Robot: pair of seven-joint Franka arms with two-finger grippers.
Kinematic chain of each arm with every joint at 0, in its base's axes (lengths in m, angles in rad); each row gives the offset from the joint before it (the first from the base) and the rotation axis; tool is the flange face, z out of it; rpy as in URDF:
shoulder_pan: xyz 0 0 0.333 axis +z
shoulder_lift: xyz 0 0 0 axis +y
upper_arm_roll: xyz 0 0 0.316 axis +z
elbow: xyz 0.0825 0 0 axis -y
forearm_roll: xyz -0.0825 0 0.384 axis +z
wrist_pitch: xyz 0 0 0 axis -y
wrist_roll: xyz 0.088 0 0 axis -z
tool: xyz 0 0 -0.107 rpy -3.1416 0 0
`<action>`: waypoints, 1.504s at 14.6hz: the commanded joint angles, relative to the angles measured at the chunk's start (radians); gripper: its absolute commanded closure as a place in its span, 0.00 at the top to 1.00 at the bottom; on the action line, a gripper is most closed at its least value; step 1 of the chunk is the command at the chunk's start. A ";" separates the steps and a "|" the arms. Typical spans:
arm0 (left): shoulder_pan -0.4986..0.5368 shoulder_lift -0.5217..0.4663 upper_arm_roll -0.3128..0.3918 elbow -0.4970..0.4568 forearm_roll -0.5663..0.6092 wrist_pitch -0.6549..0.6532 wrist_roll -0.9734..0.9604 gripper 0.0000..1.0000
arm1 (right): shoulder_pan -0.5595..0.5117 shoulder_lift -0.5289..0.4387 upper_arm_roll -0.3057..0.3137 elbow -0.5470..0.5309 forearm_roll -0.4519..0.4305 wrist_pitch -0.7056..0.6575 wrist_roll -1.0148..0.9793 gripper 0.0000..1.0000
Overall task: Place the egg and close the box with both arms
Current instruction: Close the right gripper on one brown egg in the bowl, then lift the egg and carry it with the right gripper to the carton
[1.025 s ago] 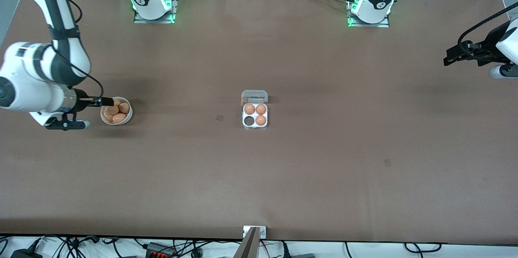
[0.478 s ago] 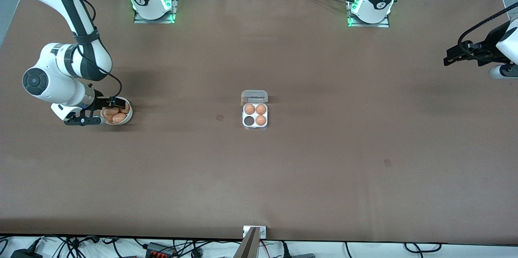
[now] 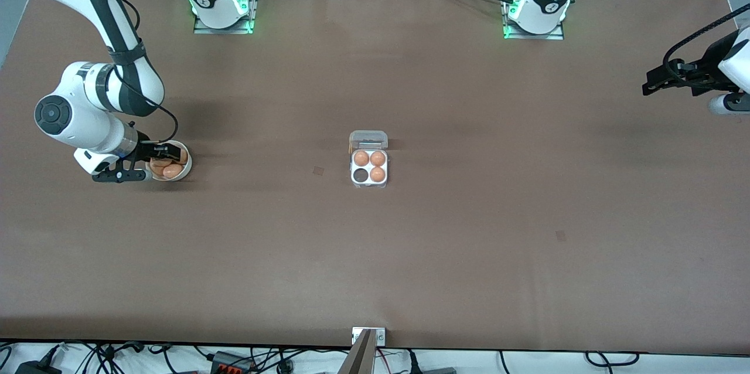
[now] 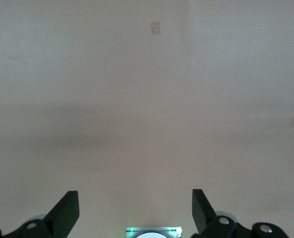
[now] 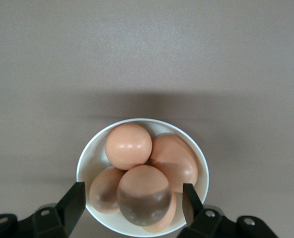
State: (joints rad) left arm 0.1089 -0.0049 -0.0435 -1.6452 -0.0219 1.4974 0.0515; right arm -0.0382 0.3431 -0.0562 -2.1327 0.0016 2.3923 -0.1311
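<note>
A round white bowl [image 3: 185,170] near the right arm's end of the table holds several orange-brown eggs [image 3: 172,171]. My right gripper [image 3: 162,158] is open just over the bowl. In the right wrist view its fingers [image 5: 73,199] stand either side of the top egg [image 5: 143,194] without closing on it, over the bowl [image 5: 85,161]. The clear box [image 3: 369,167] sits mid-table with its lid [image 3: 368,139] open, three eggs in it and one dark empty cell [image 3: 360,175]. My left gripper [image 3: 647,86] waits open at the left arm's end of the table; its view shows tabletop and part of an arm base between its fingers [image 4: 67,210].
The two arm bases [image 3: 218,4] stand at the table's edge farthest from the front camera. Small dark marks [image 3: 318,170] lie on the brown tabletop. A metal bracket [image 3: 368,336] sits at the edge nearest the front camera.
My right arm lowered its gripper onto the eggs, then nearly stopped. The left arm has not moved.
</note>
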 commanded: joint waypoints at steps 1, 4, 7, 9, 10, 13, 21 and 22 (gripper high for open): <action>0.008 0.011 -0.003 0.027 -0.007 -0.019 0.024 1.00 | -0.012 -0.015 0.006 -0.023 -0.003 0.022 -0.019 0.68; 0.006 0.011 -0.003 0.027 -0.007 -0.019 0.024 1.00 | -0.012 -0.012 0.006 -0.023 -0.003 0.018 -0.021 0.45; 0.006 0.011 -0.003 0.027 -0.007 -0.019 0.024 1.00 | -0.011 -0.015 0.006 -0.019 -0.003 0.013 -0.024 0.32; 0.006 0.011 -0.003 0.027 -0.007 -0.019 0.024 1.00 | -0.003 -0.026 0.006 -0.015 -0.003 0.007 -0.024 0.31; 0.006 0.011 -0.003 0.027 -0.007 -0.019 0.024 1.00 | -0.002 -0.032 0.009 -0.007 -0.003 -0.011 -0.022 0.29; 0.006 0.011 -0.003 0.027 -0.007 -0.019 0.024 1.00 | 0.027 -0.071 0.016 0.055 -0.003 -0.115 -0.018 0.29; 0.006 0.011 -0.003 0.027 -0.007 -0.019 0.024 1.00 | 0.384 -0.055 0.016 0.324 0.002 -0.220 0.311 0.28; 0.006 0.010 -0.003 0.027 -0.009 -0.019 0.025 1.00 | 0.423 -0.029 0.016 0.356 -0.003 -0.222 0.397 0.28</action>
State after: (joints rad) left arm 0.1089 -0.0047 -0.0435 -1.6451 -0.0219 1.4974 0.0516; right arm 0.3181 0.2543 -0.0287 -1.8449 0.0027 2.1826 0.1298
